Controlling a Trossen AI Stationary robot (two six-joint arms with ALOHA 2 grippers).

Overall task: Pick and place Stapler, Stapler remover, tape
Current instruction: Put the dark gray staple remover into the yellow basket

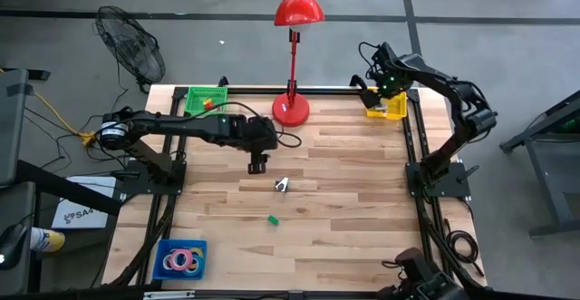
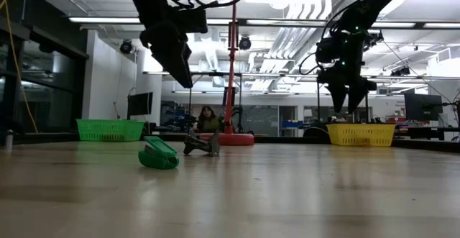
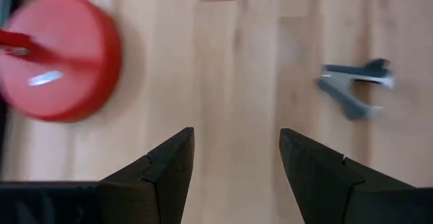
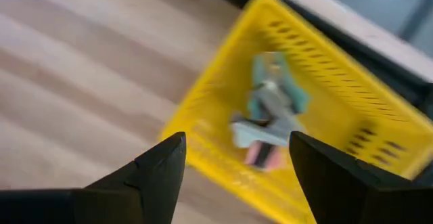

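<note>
the left gripper (image 1: 257,166) hangs over the middle of the wooden table (image 1: 353,218), its fingers (image 3: 162,170) spread apart and holding nothing. just beyond it on the boards lies the grey staple remover (image 1: 282,185), on its side and untouched; the base of the red desk lamp (image 1: 291,110) stands near the far edge. a small green stapler (image 1: 272,219) lies nearer the front, apart from the remover; in the low view the stapler (image 2: 158,156) sits just in front of the remover (image 2: 201,144). the right gripper (image 1: 379,84) hovers above the yellow basket (image 1: 395,111) at the far right corner, fingers (image 4: 152,173) apart and empty; a pale teal-and-grey object (image 4: 270,109) lies inside the basket, too blurred to identify. the tape rolls (image 1: 183,260), pink and yellow among them, rest in a blue tray (image 1: 167,247) at the front left corner. a green basket (image 1: 194,99) stands at the far left edge.
</note>
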